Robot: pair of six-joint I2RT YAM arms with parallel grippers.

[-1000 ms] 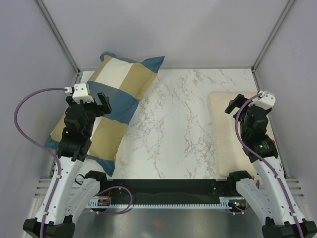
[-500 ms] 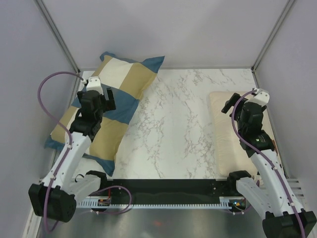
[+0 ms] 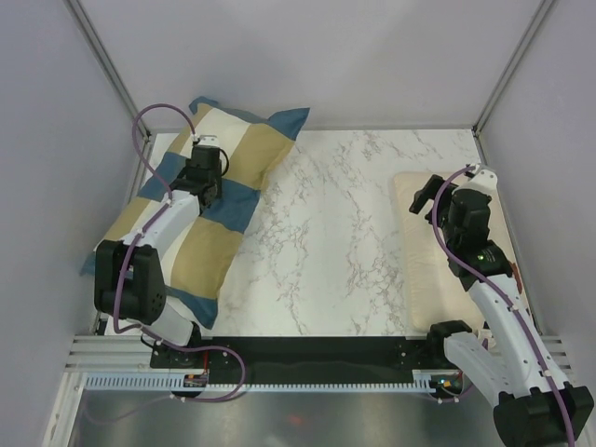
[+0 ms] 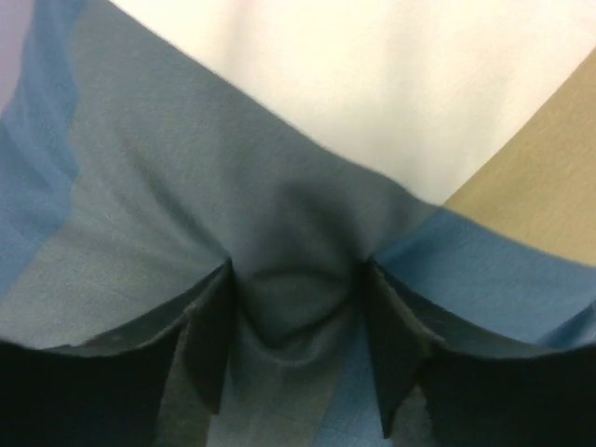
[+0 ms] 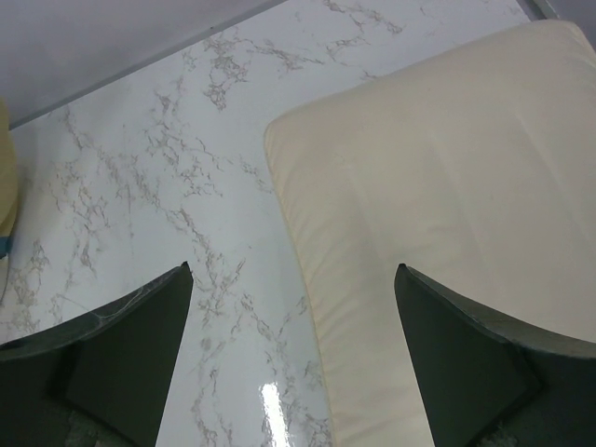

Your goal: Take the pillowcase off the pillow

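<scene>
Currently the left hand (image 4: pixel 296 279) is pinching a fold of the blue, tan and cream pillowcase (image 4: pixel 279 168), lying far left on the desk (image 3: pixel 345 214); the right hand (image 5: pixel 293 270) is hovering, spread wide, over a flat cream pillow (image 5: pixel 447 186).

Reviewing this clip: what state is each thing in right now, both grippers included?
pillowcase: on the pillow, lying at the left, one fold bunched up.
pillow: inside the pillowcase, hidden from view.
left gripper: shut on a fold of the pillowcase.
right gripper: open, empty, above the cream pillow's edge.
cream pillow: lying flat at the right, bare, untouched.
</scene>
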